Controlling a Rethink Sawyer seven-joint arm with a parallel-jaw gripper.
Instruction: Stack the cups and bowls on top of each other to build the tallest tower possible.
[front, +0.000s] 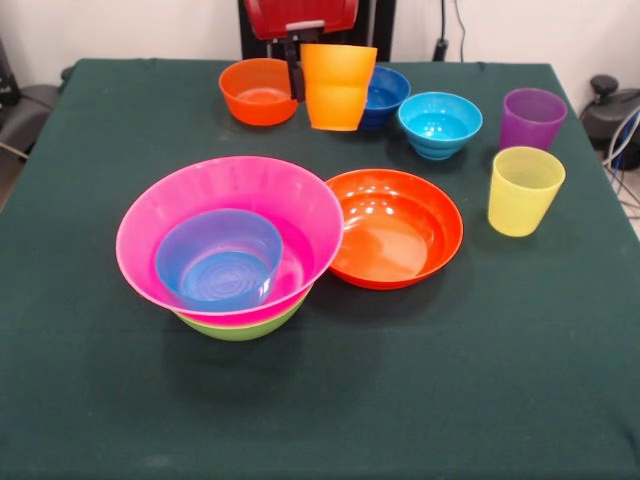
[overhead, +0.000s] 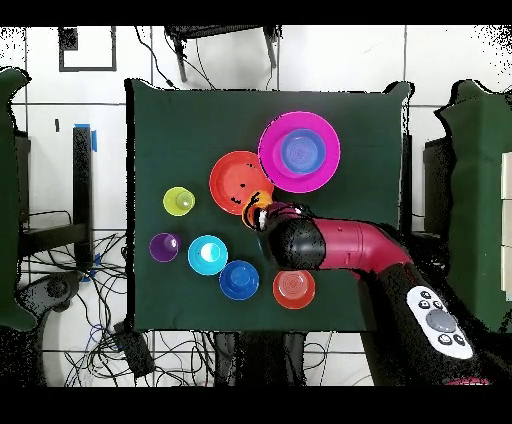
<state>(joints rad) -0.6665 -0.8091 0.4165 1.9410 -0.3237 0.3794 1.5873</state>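
The gripper (front: 300, 62) holds the orange cup (front: 338, 87) by its rim, lifted above the middle of the table (front: 100, 400). The tower (front: 232, 245) has a blue bowl (front: 220, 260) inside.

A: What does the front view show of the robot?
B: The gripper (front: 297, 72) hangs below the red wrist housing at the top edge; one dark finger (front: 295, 75) lies against the left side of the orange cup (front: 337, 86), which is held clear of the table.

A: And the overhead view?
B: The red and black arm (overhead: 345, 245) reaches from the lower right toward the table's middle, its black wrist section foremost. The gripper lies beneath the wrist and is largely hidden there.
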